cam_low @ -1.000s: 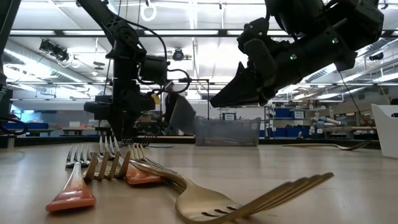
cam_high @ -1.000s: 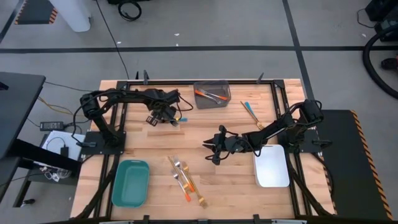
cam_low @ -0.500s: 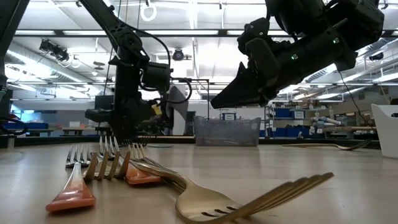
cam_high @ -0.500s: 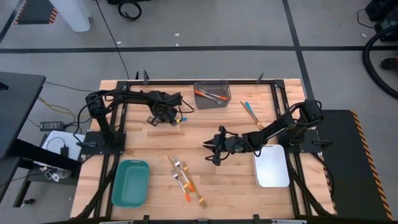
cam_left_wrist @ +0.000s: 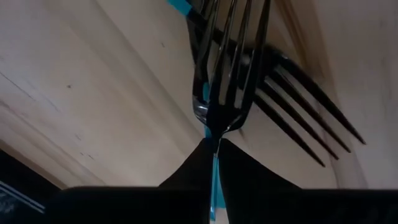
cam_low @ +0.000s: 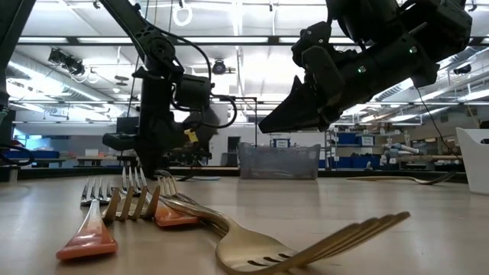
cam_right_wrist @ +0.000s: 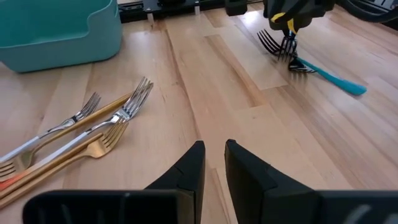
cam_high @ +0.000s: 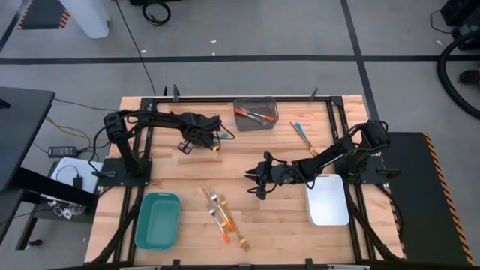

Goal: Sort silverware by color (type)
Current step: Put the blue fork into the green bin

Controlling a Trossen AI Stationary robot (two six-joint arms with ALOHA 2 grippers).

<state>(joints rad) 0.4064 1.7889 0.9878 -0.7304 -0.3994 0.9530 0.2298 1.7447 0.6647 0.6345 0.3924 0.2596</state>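
My left gripper [cam_high: 204,139] is at the far left of the table, shut on a blue-handled fork [cam_left_wrist: 227,74]; it also shows in the right wrist view [cam_right_wrist: 289,23]. A second blue-handled fork [cam_right_wrist: 333,78] lies flat on the table just beneath it. My right gripper [cam_high: 253,178] hovers over the table's middle, slightly open and empty. A pile of gold and orange-handled forks [cam_high: 223,214] lies near the front. Orange-handled silverware lies in the grey bin [cam_high: 255,112]. My left gripper pinches the fork's blue handle [cam_left_wrist: 213,165] between its two fingers, just behind the neck. The fingers come from above and lie along the handle. The fork hangs tines down [cam_right_wrist: 281,42] over the lying fork; whether the tines touch anything, I cannot tell.
A teal bin [cam_high: 157,219] stands at the front left and a white bin [cam_high: 328,199] at the front right. A blue-handled and a gold piece [cam_high: 301,135] lie at the far right. Bare wood lies between the two grippers.
My left gripper has closed on the blue-handled fork. My right gripper has kept still.
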